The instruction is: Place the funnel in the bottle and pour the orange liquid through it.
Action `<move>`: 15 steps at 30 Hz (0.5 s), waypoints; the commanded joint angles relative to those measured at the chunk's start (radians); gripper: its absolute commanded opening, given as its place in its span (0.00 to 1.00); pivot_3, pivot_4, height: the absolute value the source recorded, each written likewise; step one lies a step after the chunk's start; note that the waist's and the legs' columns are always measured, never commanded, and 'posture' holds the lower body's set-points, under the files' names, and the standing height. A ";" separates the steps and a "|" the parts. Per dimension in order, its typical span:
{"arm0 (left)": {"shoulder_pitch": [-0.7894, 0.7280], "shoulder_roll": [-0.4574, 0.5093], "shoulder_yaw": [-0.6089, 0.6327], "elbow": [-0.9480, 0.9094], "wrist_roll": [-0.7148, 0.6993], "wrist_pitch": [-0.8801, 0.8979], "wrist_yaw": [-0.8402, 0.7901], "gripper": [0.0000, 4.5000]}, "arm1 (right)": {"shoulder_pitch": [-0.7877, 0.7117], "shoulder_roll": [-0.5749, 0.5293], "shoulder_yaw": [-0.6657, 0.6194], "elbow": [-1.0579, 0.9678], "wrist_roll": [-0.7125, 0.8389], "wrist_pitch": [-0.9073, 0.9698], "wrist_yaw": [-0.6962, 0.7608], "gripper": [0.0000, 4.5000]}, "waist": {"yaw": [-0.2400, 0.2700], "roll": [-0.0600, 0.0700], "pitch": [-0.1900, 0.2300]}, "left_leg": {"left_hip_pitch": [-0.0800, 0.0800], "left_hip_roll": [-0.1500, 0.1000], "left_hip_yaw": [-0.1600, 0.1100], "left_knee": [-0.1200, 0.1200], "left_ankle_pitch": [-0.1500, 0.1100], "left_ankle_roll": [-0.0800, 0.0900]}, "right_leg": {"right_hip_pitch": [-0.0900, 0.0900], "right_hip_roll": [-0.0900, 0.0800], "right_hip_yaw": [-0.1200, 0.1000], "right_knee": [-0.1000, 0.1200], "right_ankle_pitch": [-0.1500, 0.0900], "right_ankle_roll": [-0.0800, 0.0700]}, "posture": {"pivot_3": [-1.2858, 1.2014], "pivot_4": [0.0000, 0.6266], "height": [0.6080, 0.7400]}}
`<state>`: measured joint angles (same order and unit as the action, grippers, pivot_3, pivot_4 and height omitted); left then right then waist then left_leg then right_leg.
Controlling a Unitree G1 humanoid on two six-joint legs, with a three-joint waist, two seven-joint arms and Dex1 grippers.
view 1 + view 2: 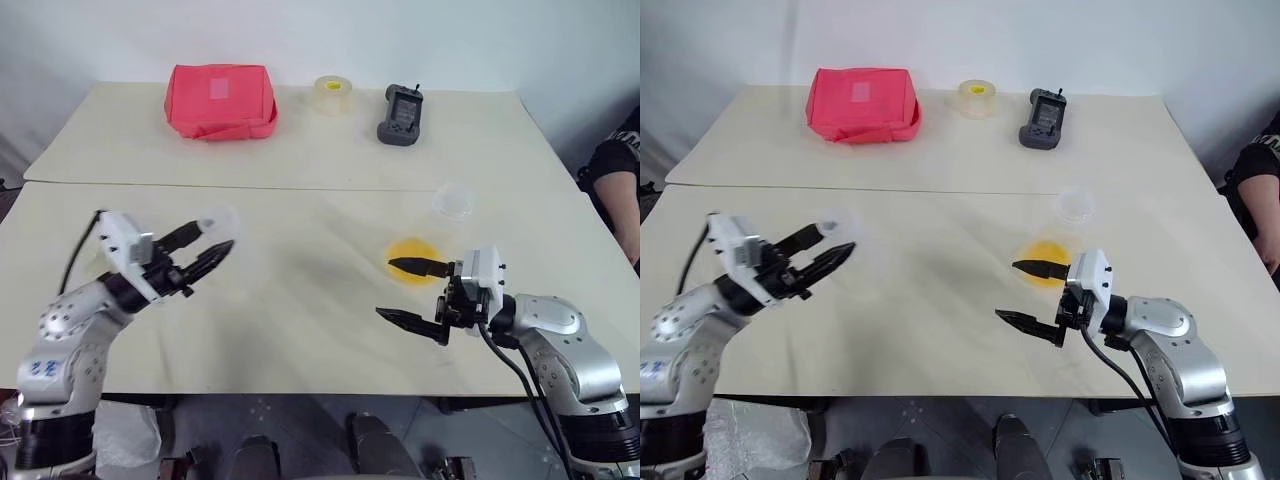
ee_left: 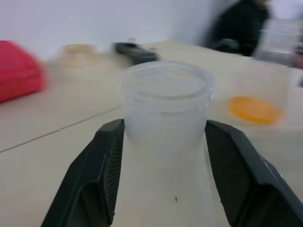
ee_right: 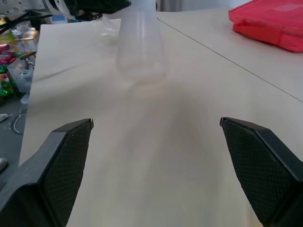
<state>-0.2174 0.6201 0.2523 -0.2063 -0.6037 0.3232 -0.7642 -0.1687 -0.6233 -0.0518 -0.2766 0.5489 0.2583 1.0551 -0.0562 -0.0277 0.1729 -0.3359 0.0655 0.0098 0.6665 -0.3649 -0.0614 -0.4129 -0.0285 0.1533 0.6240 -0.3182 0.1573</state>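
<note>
Left gripper [image 1: 208, 253] closed on the neck of the bottle [image 2: 165, 118], right gripper [image 1: 412, 292] wide open and empty.

In the left wrist view the two black fingers [image 2: 106, 175] sit on either side of the bottle's neck, just under its open rim, pressing against the clear plastic — the jaws are about half shut around it. From the head camera the bottle is a faint blur at the fingertips, on the left side of the near table [image 1: 300, 300]. The right gripper points left with its fingers spread apart, nothing between them; the orange liquid [image 1: 413, 254] sits in a clear cup just behind its upper finger. The cup's clear rim shows further back. I cannot make out the funnel.
</note>
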 commanded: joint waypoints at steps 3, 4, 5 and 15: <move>-0.113 -0.012 -0.108 0.093 0.065 -0.076 -0.119 0.52 | 0.011 -0.017 -0.038 -0.050 0.000 -0.017 -0.019 1.00 | -0.002 0.001 0.001 | 0.000 0.000 0.000 0.000 0.000 0.000 | 0.000 0.000 0.000 0.000 0.000 0.000 | 0.52 0.24 1.00; -0.133 -0.019 -0.123 0.114 0.077 -0.089 -0.133 0.52 | 0.014 -0.018 -0.040 -0.054 0.001 -0.015 -0.022 1.00 | -0.001 0.001 0.001 | 0.000 0.000 0.000 0.000 0.000 -0.001 | 0.000 0.000 0.000 0.000 0.000 0.000 | 0.52 0.24 1.00; -0.155 -0.031 -0.139 0.140 0.089 -0.108 -0.146 0.52 | 0.018 -0.020 -0.042 -0.060 0.003 -0.012 -0.025 1.00 | 0.000 0.002 0.001 | 0.000 0.000 0.000 0.000 0.001 -0.002 | 0.000 0.000 0.000 0.000 0.000 0.000 | 0.52 0.24 1.00; -0.227 -0.101 -0.221 0.251 0.163 -0.241 -0.240 0.52 | 0.041 -0.030 -0.056 -0.077 0.005 -0.008 -0.037 1.00 | 0.003 0.002 0.001 | 0.000 0.000 0.000 0.002 0.001 -0.002 | 0.000 0.000 0.001 0.001 0.000 0.001 | 0.52 0.24 1.00</move>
<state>-0.4270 0.5213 0.0300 0.0512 -0.4515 0.1183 -0.9885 -0.1336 -0.6382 -0.0829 -0.3132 0.5476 0.2608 1.0189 -0.0532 -0.0254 0.1743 -0.3362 0.0654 0.0102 0.6684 -0.3639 -0.0633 -0.4129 -0.0283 0.1539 0.6249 -0.3179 0.1580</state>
